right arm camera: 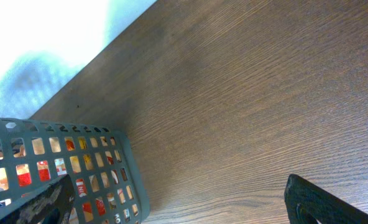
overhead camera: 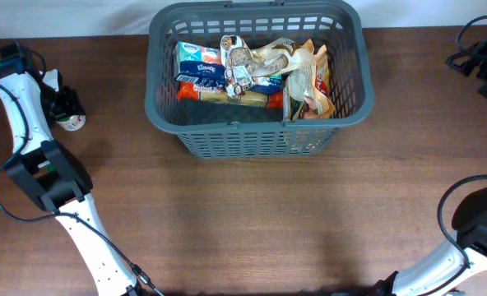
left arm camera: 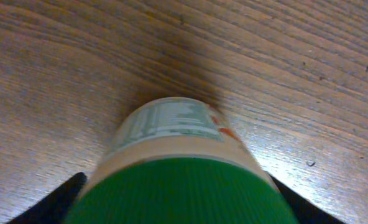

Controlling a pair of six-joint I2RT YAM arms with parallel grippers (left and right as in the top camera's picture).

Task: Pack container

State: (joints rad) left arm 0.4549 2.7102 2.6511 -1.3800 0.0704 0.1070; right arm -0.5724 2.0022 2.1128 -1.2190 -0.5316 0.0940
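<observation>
The left gripper (left arm camera: 178, 186) straddles an upright green-lidded jar (left arm camera: 171, 127) on the wooden table (overhead camera: 252, 214), apparently the next item for the grocery-filled dark grey basket (overhead camera: 256, 140) well to its right. Whether its fingers grip the jar is unclear. The right gripper (right arm camera: 178, 199) hangs wide open, empty.

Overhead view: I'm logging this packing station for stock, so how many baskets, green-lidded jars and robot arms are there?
Grey basket: 1
Green-lidded jar: 1
Robot arms, left and right: 2
Total: 4
Packets inside the basket overlap too much to count, so they are left out.
</observation>
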